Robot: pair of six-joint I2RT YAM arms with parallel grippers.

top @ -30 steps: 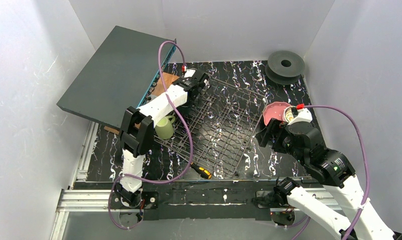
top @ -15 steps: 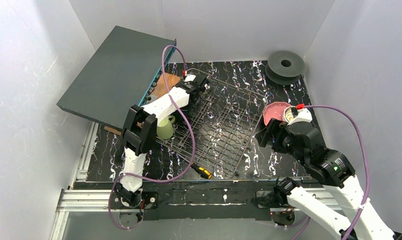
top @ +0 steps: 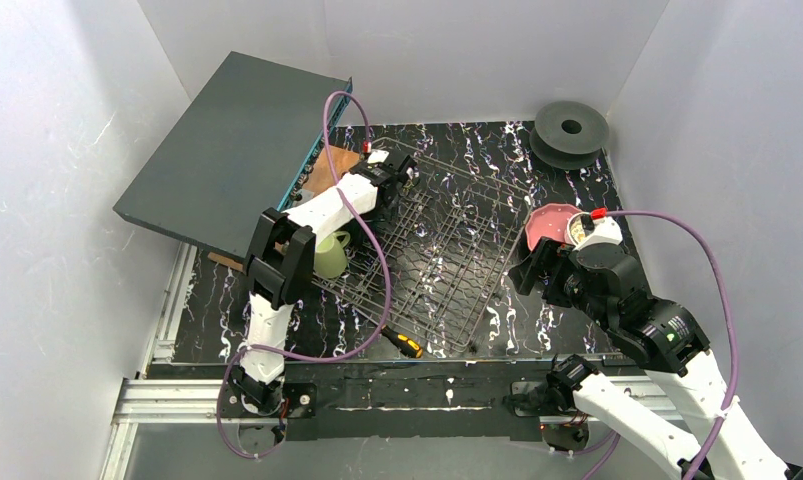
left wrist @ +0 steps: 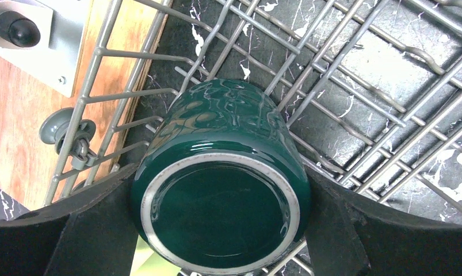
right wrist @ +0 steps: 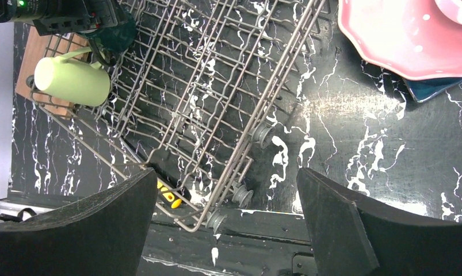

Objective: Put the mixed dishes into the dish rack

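Note:
My left gripper (top: 389, 175) is shut on the dark green mug (left wrist: 220, 178), base toward the wrist camera, over the far-left corner of the dish rack (top: 447, 250). One finger presses each side of the mug. The pale yellow-green mug (top: 329, 255) lies in the rack's left side and also shows in the right wrist view (right wrist: 73, 80). My right gripper (top: 530, 272) is open and empty above the table right of the rack. The pink speckled plate (top: 549, 226) lies there on the blue dish (right wrist: 432, 89), with a white piece (right wrist: 458, 8) on it.
A yellow-black screwdriver (top: 405, 343) lies at the rack's near edge. The black spool (top: 571, 130) sits at the back right. The big dark grey box (top: 232, 150) leans at the back left over the wooden board (top: 329, 165). White walls enclose the table.
My left gripper has shifted slightly nearer and lower with the green mug over the rack's far-left corner. The right arm has not moved.

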